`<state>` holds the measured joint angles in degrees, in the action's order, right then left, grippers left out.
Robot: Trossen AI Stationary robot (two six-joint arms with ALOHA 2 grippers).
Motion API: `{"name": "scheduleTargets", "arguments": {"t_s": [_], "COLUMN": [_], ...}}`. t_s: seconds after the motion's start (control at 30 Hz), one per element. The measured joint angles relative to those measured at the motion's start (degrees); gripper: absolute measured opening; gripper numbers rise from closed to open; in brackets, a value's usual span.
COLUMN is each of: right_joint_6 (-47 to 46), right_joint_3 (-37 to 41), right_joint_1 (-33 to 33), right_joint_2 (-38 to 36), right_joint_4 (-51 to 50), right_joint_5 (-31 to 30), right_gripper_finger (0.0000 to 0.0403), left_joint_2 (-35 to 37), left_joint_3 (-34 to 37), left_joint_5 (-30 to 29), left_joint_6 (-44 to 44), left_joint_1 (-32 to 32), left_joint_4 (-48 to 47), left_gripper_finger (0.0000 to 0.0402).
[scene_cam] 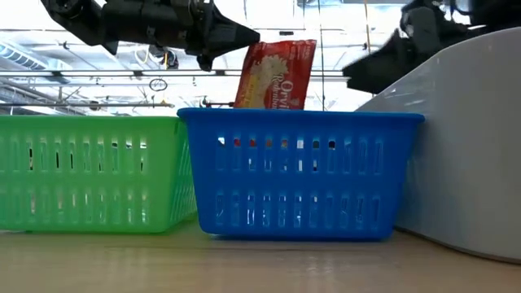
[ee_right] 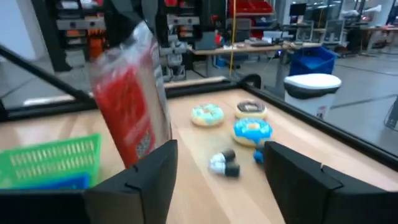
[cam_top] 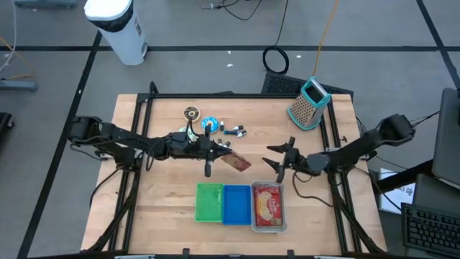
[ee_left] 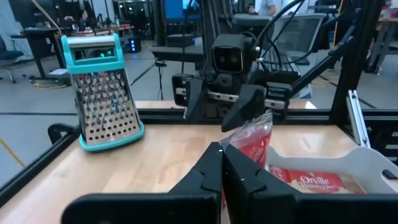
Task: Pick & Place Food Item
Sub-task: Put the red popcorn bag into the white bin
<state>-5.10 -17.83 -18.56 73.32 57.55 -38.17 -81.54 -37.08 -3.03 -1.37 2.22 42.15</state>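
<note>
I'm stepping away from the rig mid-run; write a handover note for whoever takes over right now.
Left gripper: shut on the popcorn packet, holding it in the air mid-table, behind the blue basket.
Right gripper: open, empty, facing the packet from close by.
Bins: green basket, blue basket and white bin stand in a row at the front; the white bin already holds one popcorn packet.
Untouched at the back: three donuts and a grater.
Done: packet picked up.
Left: the packet is not yet in any bin; it looks like a handover to the right gripper may come next.
</note>
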Motion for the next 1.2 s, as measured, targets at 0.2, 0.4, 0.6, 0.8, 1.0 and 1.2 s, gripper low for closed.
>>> {"name": "scheduleTargets", "arguments": {"t_s": [0.2,0.4,0.6,0.8,1.0,1.2], "right_joint_6": [-0.2,0.1,-0.2,-0.6,-3.2,-3.2], "right_joint_3": [-6.3,-12.5,-14.7,-14.7,-14.7,-14.7], "right_joint_1": [2.2,2.5,2.5,2.3,3.6,4.2], "right_joint_2": [8.9,14.7,16.6,16.6,16.5,16.5], "right_joint_4": [4.1,4.3,4.2,1.9,2.0,2.2], "right_joint_5": [7.9,9.7,14.4,19.7,17.8,17.0], "right_gripper_finger": [0.0268,0.0283,0.0276,0.0275,0.0275,0.0261], "left_joint_2": [0.1,0.1,0.1,0.1,0.1,0.1], "left_joint_3": [0.0,0.0,0.0,0.0,0.0,0.0], "left_joint_5": [0.0,-0.5,-1.0,-1.8,-2.0,-2.1], "left_joint_6": [0.0,-0.1,-1.2,-1.8,-1.6,-1.2], "left_joint_1": [0.0,0.0,0.0,0.0,0.0,0.0], "left_joint_4": [0.1,-0.2,-0.3,-0.8,-0.4,-0.4], "left_gripper_finger": [0.0,0.0,0.0,0.0,0.0,0.0]}}
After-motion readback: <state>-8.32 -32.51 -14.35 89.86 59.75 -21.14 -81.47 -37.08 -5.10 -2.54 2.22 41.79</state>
